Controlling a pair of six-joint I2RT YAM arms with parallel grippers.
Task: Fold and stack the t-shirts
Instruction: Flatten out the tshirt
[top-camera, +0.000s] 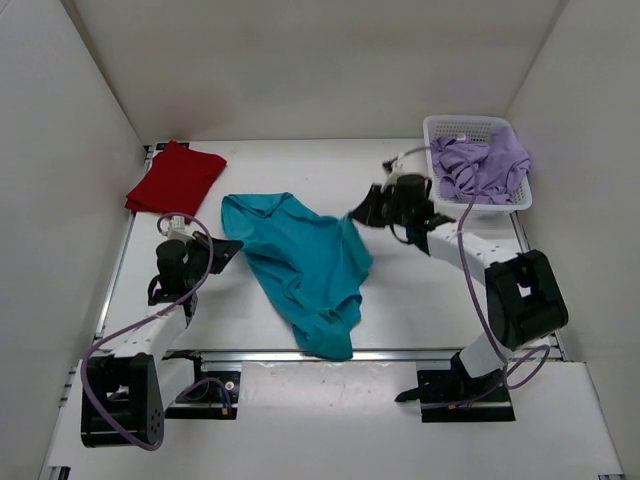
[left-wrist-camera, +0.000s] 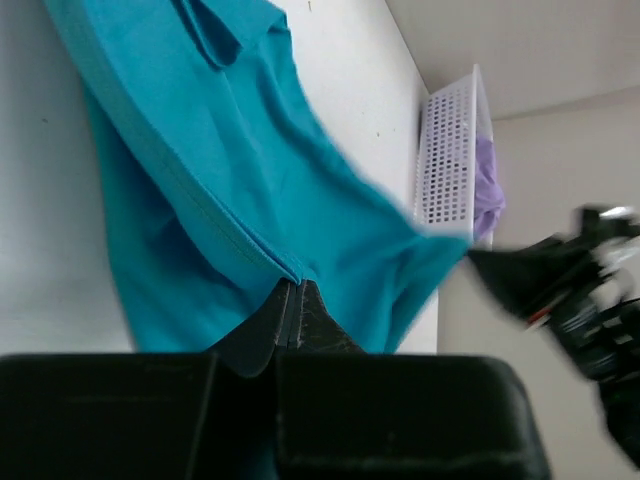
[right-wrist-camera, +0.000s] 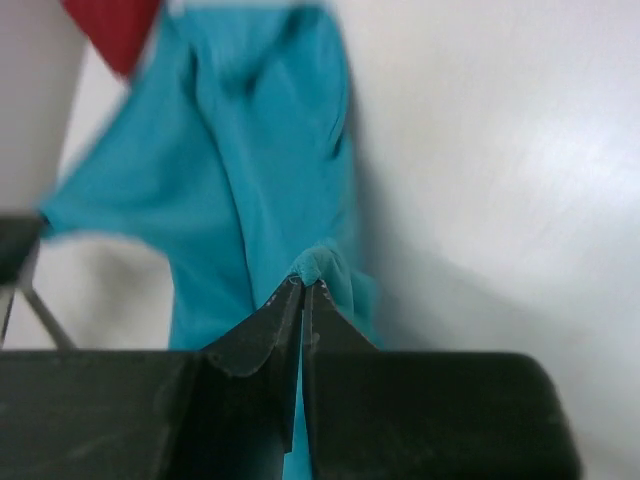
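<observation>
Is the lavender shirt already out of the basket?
No, the lavender shirt lies bunched in the white basket, draping over its rim.

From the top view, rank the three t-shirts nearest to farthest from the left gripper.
1. The teal t-shirt, mid-table: its edge is pinched in the left gripper.
2. The red t-shirt, at the back left corner.
3. The lavender t-shirt, in the white basket at the back right.
</observation>
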